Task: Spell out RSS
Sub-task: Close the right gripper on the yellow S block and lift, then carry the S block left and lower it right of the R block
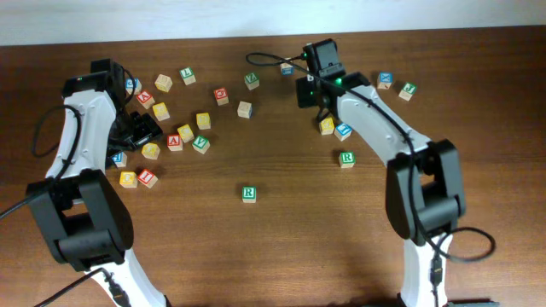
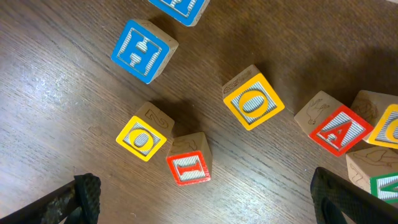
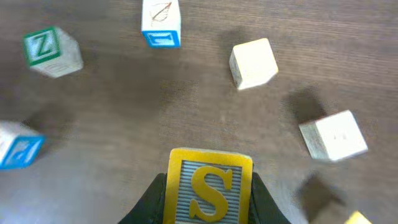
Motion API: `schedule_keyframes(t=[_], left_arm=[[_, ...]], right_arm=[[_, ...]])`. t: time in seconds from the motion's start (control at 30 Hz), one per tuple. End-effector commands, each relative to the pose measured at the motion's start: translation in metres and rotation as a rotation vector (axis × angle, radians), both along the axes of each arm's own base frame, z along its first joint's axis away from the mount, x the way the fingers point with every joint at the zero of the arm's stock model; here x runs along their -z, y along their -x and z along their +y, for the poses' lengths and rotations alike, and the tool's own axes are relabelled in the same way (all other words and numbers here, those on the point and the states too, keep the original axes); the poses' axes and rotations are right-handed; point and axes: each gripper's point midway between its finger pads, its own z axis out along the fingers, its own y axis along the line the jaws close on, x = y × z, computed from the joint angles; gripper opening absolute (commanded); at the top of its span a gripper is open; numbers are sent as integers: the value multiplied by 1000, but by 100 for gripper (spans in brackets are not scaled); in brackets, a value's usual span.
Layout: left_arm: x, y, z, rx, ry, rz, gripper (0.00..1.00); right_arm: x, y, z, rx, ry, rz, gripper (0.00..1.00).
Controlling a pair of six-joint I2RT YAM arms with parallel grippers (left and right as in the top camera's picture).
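A yellow-faced S cube [image 3: 210, 186] sits squarely between the black fingers of my right gripper [image 3: 210, 202], which is shut on it. In the overhead view that gripper [image 1: 325, 118] is at the back right of the table, behind the yellow cube [image 1: 327, 127]. A green R cube [image 1: 248, 194] rests alone at the table's front middle. My left gripper [image 2: 208, 208] stands wide open above bare wood, just below a red I cube [image 2: 188, 165]. In the overhead view the left gripper [image 1: 141, 128] hovers over the cluster of cubes at the left.
Near the left gripper lie a blue H cube [image 2: 142, 50], two yellow O cubes [image 2: 142, 138] [image 2: 253, 101] and a red A cube [image 2: 339, 129]. Another green R cube [image 1: 346, 159] and a blue cube [image 1: 343, 130] lie by the right arm. A green Z cube [image 3: 50, 50] and plain-faced cubes [image 3: 254, 62] lie beyond the S.
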Motion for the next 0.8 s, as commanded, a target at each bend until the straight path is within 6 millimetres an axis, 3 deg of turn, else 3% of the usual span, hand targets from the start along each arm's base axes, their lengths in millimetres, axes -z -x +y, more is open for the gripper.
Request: schedule_keyframes(t=[0.0,0.2,0.27,0.47,0.6,0.77], left_arm=[[6,3,0,-11,-8,18,99],[6,3,0,-11,-9,19,99],[6,3,0,-11,-8,19,99],[6,3,0,-11,-8,19,99],[6,3,0,-11,-8,18,99],[6,3,0,-12,-9,19,99]], right_arm=[[-43,23,15,-39,-26,-7,17],[-59,108,34,-92,-46,219,16],[-49,145,38,-96,-6,343,16],[-3,216,79,-153,37,511,16],[29,243,95,-114,36,535,16],[53,247,110,-49,-32,505,16]])
